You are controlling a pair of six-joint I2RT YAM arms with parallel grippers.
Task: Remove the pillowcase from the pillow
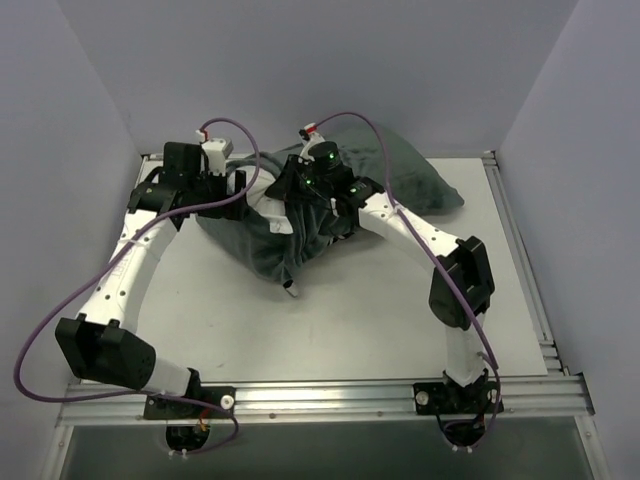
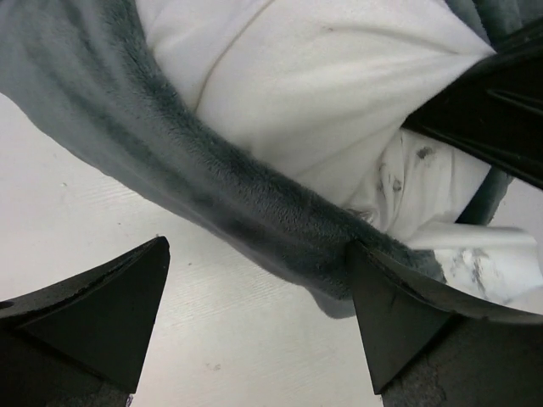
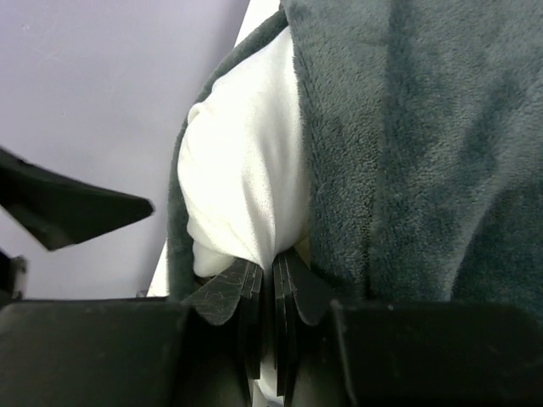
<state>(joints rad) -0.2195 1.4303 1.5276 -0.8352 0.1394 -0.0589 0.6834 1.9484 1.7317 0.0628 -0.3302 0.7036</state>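
Note:
The pillowcase [image 1: 400,175] lies at the back of the table with its dark grey face out. The white pillow [image 1: 262,192] pokes out of its open left end. My right gripper [image 1: 300,190] is at that opening. In the right wrist view it [image 3: 273,263] is shut on a fold of the white pillow [image 3: 242,186], with the grey pillowcase [image 3: 407,153] beside it. My left gripper [image 1: 238,185] is just left of the opening. In the left wrist view it [image 2: 256,246] is open, and the pillowcase's grey hem [image 2: 254,212] crosses just beyond the fingertips and touches the right finger [image 2: 399,314]. The pillow [image 2: 322,93] shows above the hem.
The white table [image 1: 340,320] runs forward from the pillow to the arm bases. Lilac walls [image 1: 60,150] close in the left, back and right. A metal rail [image 1: 520,250] edges the table's right side. Purple cables [image 1: 40,330] loop off both arms.

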